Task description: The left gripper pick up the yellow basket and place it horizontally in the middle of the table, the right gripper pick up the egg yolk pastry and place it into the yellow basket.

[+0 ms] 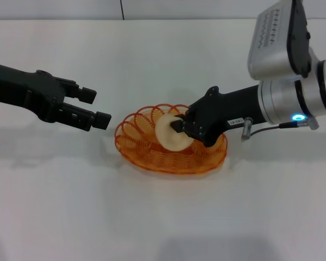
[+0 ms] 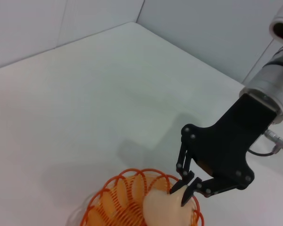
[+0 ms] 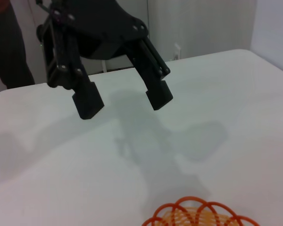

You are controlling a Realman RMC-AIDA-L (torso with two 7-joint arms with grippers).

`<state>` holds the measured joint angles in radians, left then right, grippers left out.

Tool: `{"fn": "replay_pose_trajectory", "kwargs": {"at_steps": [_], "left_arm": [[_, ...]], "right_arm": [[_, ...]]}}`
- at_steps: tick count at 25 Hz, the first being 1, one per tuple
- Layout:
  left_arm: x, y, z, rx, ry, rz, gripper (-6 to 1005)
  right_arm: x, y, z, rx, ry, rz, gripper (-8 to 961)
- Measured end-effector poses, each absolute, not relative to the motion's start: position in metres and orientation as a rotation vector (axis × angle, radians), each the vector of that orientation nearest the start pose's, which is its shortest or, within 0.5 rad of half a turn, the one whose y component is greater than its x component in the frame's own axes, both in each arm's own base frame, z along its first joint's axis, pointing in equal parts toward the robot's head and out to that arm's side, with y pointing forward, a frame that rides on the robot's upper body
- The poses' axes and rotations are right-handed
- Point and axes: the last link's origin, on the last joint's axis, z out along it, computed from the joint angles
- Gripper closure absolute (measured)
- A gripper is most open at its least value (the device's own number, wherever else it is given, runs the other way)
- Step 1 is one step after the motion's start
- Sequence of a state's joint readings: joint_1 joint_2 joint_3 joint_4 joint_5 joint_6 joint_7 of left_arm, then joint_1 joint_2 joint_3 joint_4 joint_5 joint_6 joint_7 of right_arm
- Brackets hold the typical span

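egg yolk pastry [image 1: 169, 133]: smooth pale cream dome, tilted on edge inside the yellow basket [image 1: 146, 149] | basket: orange-yellow wire, looped rim, mid table [image 1: 163, 217] | right gripper [image 1: 180, 124]: over the basket, fingers clamped on the pastry | left gripper [image 1: 95, 107]: just left of the basket, fingers spread, holding nothing

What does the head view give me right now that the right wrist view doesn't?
Only the head view shows the right tool shut on the egg yolk pastry over the yellow basket, with the whole basket resting on the table. Only the right wrist view looks between the left tool's open fingers, and shows a dark-clothed person beyond the table. Both share the left tool, open and clear of the basket, the basket's scalloped rim and the table.
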<state>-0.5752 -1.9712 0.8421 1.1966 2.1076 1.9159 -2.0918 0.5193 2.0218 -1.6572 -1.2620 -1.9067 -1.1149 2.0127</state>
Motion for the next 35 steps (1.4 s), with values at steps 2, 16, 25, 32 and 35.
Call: {"fn": "replay_pose_trajectory", "kwargs": {"at_steps": [2,16,25,32,35], "left_arm": [[-0.199,0.332,0.089,-2.940,-0.872,-0.268,121],[-0.200,0.332,0.089,-2.933,-0.881,-0.269,121],[-0.203,0.332,0.089,-2.924,-0.881,-0.277,120],[-0.206,0.331,0.092,-2.912,-0.873,-0.292,120],[-0.209,0.330,0.093,-2.906,-0.867,-0.302,120]], "right_arm": [[0.126,0.343,-0.056,-2.913,0.276,0.223,916],[0.124,0.344,-0.057,-2.908,0.258,0.222,879],[0.126,0.346,-0.044,-2.865,0.262,0.253,423],[0.151,0.338,-0.017,-2.793,0.237,0.297,259],[0.161,0.335,-0.005,-2.764,0.278,0.364,242]]}}
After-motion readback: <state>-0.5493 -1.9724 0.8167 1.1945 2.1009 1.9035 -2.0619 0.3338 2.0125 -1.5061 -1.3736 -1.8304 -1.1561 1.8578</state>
